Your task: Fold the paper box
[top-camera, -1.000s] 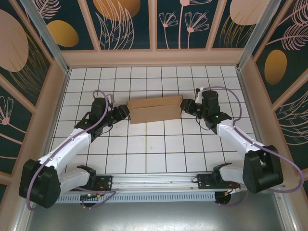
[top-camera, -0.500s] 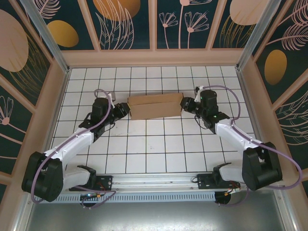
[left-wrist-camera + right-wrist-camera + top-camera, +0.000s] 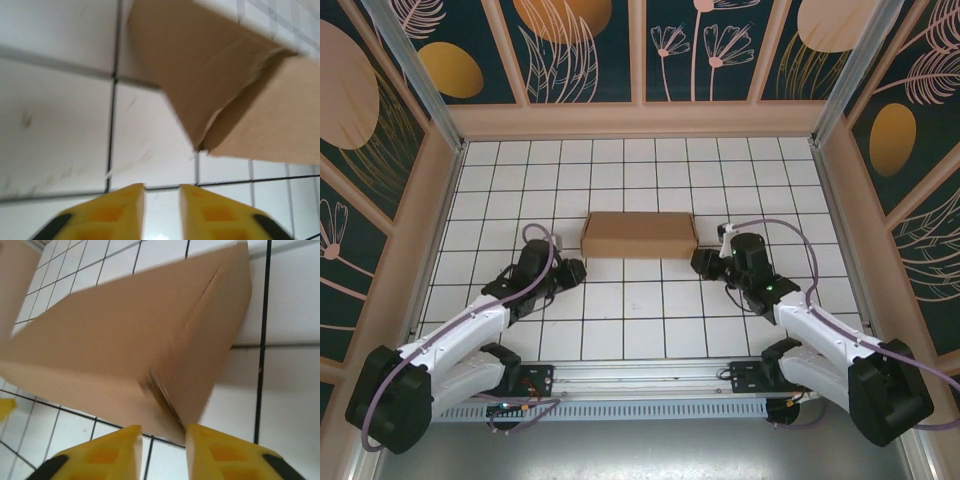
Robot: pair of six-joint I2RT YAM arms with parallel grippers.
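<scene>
Box (image 3: 640,235) closed; L wrist: flap (image 3: 192,70) gaping.

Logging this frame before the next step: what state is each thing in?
paper box: closed, lying flat on the table, held by neither gripper.
left gripper: jaws slightly apart, empty, just off the box's near left corner.
right gripper: jaws slightly apart, empty, close to the box's near right corner.

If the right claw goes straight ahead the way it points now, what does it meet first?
Most likely the box: its near corner sits straight ahead of the right claw, close to the fingertips, though the exact gap is unclear.
</scene>
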